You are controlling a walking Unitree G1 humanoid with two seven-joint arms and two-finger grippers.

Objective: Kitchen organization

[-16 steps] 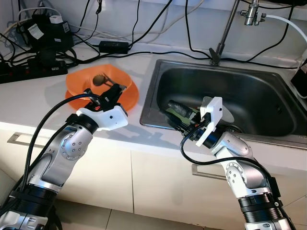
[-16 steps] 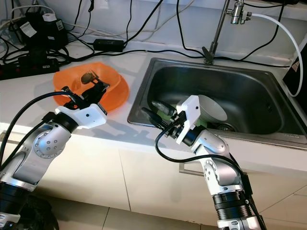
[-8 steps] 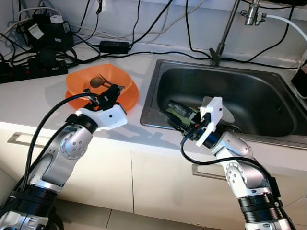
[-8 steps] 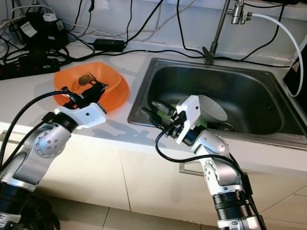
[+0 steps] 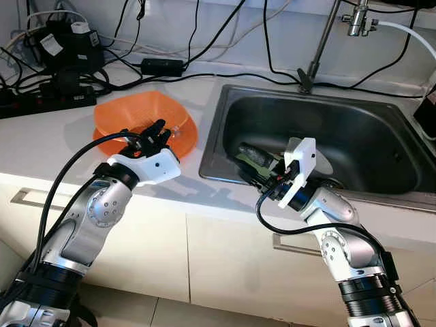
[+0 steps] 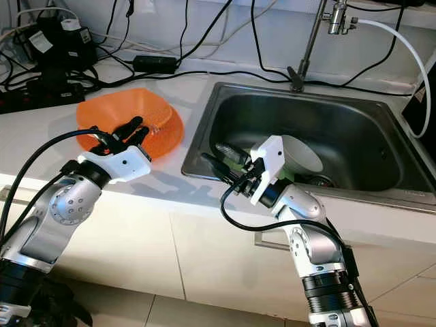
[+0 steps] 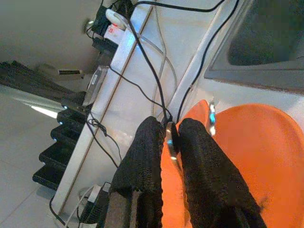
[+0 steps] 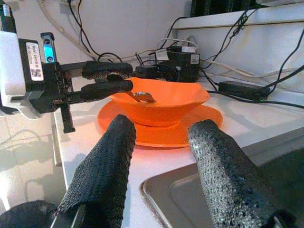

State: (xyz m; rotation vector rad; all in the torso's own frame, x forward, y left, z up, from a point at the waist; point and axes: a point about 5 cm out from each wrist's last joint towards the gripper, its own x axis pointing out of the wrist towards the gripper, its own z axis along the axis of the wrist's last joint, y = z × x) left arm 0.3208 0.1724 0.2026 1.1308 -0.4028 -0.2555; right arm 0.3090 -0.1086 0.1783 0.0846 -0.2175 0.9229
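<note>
Left gripper [image 5: 156, 131] jaws pinch cutlery [image 7: 170, 140] over orange bowl [image 6: 129, 117], white counter [image 5: 48, 139].

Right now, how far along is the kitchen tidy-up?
Done: the orange bowl sits stacked on the plate on the counter. In hand: the left tool is shut on a spoon, with the spoon's end inside the bowl. Left: a grey dish lies in the sink. The right tool hovers open at the sink's front edge, holding nothing.
</note>
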